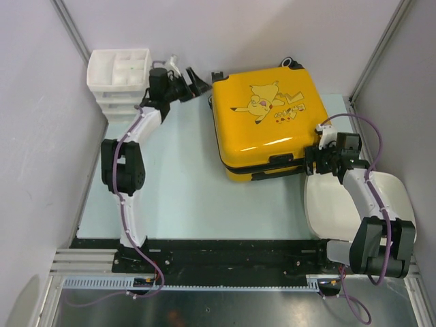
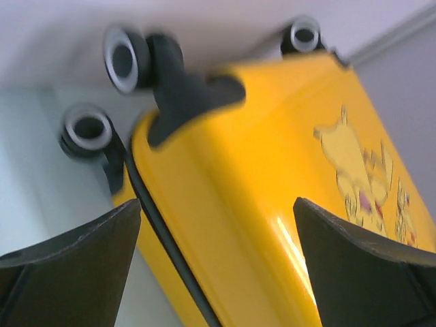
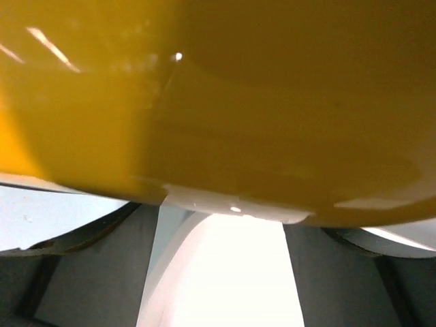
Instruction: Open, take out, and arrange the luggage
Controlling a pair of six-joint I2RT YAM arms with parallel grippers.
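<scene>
The luggage (image 1: 266, 122), a yellow hard-shell suitcase with a cartoon print, lay flat and closed on the table (image 1: 177, 184), printed face up. It sat between the two claws.

Left claw (image 1: 196, 79): the fingers (image 2: 82, 259) stood wide apart with nothing between them. The claw was open. It pointed at the far left corner of the luggage, which lay just ahead of the claw. No contact was visible. In the left wrist view, a black corner fitting carrying two grey-rimmed wheels (image 2: 126, 58) appeared above and ahead of the fingers. A third wheel (image 2: 304, 34) showed further off, at the far corner of the shell. A white drawer unit (image 1: 119, 75) stood behind the claw, on the side away from the luggage.

Right claw (image 1: 315, 161): the fingers (image 3: 88, 272) stood apart and empty. The claw was open. It was positioned at the near right corner of the luggage. In the right wrist view, the yellow shell filled the area directly ahead of the fingers at very close range. Whether the fingertips touched the shell could not be determined. A white tub (image 1: 340, 204) lay beneath and behind the claw.
</scene>
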